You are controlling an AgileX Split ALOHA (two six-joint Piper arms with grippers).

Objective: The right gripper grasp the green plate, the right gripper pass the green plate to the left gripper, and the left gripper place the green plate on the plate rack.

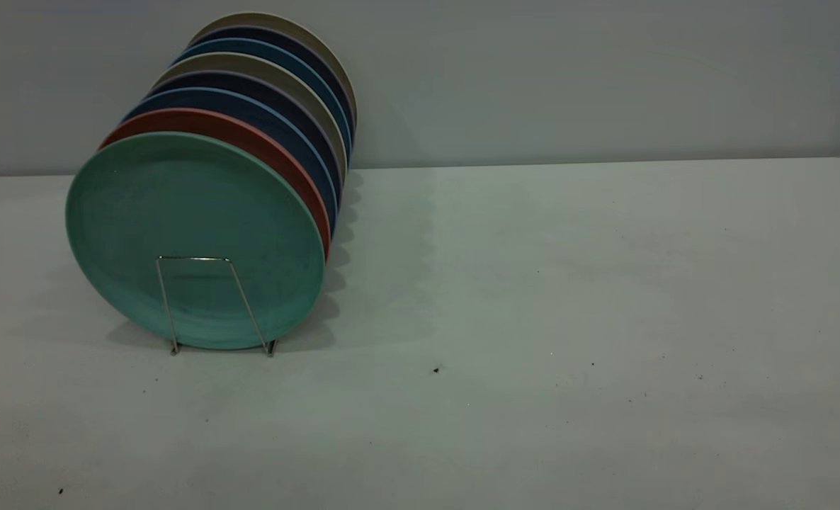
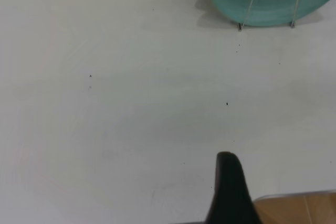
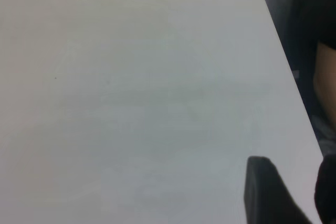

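Bare grey table (image 1: 533,397) fills the lower part of the exterior view, with only a few dark specks on it and neither arm in sight. Farther back, at middle left, the plate rack (image 1: 211,301) shows as a thin wire loop with two feet on the table. Standing on edge just behind that loop is the green plate (image 1: 193,234), first in a row of upright plates: a salmon-pink plate (image 1: 250,138) right behind it, then blue plates (image 1: 250,106) and greyish ones receding toward the upper left wall.

From the left wrist view, the left gripper (image 2: 229,192) shows one black finger at the lower edge, high over the table and well apart from the rack, which sits at the upper right there; whether its fingers are spread or closed I cannot tell. The right gripper (image 3: 291,195) appears at the lower right of its own view near the table edge, two dark fingers with a narrow gap, holding nothing.

By the look of it the plate is already racked, so the placing seems done. What remains is to keep both arms well away from the row, since a nudge to the front plate could tip it over the low wire.
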